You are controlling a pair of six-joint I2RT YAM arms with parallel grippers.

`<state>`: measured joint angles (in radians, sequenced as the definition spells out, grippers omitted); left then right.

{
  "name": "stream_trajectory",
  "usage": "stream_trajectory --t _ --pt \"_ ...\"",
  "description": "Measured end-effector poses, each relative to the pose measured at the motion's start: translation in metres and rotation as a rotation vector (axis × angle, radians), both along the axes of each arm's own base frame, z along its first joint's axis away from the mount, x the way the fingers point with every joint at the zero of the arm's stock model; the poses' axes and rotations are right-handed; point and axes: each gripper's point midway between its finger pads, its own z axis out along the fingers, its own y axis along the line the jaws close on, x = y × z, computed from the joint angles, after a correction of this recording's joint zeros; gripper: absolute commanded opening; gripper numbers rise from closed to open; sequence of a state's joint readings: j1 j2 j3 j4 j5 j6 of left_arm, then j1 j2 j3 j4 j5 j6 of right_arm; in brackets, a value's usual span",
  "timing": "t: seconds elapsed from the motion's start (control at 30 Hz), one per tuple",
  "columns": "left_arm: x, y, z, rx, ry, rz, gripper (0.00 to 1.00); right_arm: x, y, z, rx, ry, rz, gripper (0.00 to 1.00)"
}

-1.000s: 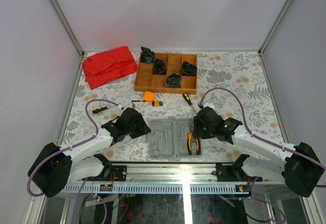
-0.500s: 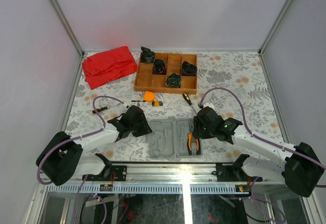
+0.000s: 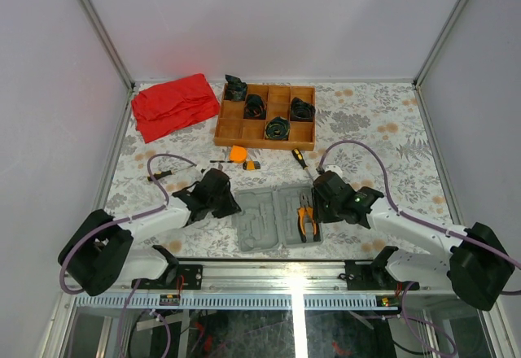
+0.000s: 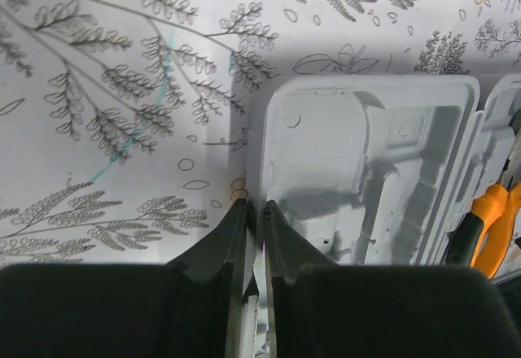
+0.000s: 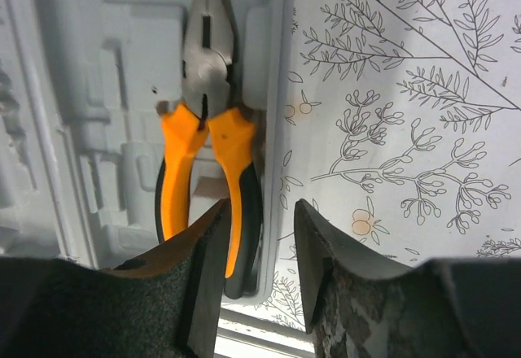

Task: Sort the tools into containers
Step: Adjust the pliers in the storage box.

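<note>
Bright, even overhead light across the tabletop (image 3: 366, 130), with white glare on the metal rail (image 3: 269, 270) at the near edge. Soft grey shadow over the grey case (image 4: 391, 114) under the left wrist. Dark, blurred fingers (image 5: 203, 277) close to both wrist lenses. Sharp elsewhere.

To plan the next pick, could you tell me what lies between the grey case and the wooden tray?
Top view: an orange tape measure, a small yellow-grey piece and a black-and-yellow screwdriver.

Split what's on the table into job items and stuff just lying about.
Job: grey tool case, orange-handled pliers, orange tape measure, small yellow-grey piece, screwdriver, second screwdriver.
Lying about: red cloth, wooden tray, black coiled bundles.
</note>
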<state>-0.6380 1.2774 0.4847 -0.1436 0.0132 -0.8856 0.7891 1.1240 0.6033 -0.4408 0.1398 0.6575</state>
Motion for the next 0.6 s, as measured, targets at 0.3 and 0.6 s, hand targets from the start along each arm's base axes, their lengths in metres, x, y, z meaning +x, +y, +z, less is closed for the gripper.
stream_trajectory --t 0.3,0.6 --pt "-0.0068 0.0089 0.0004 -0.001 0.005 0.043 0.03 -0.0037 0.0023 -0.0040 -0.008 0.026 0.039 0.37" --pt "-0.0070 0.0089 -0.0001 0.000 0.006 0.042 0.05 0.0038 0.0079 -0.0039 -0.028 0.019 0.074 0.30"
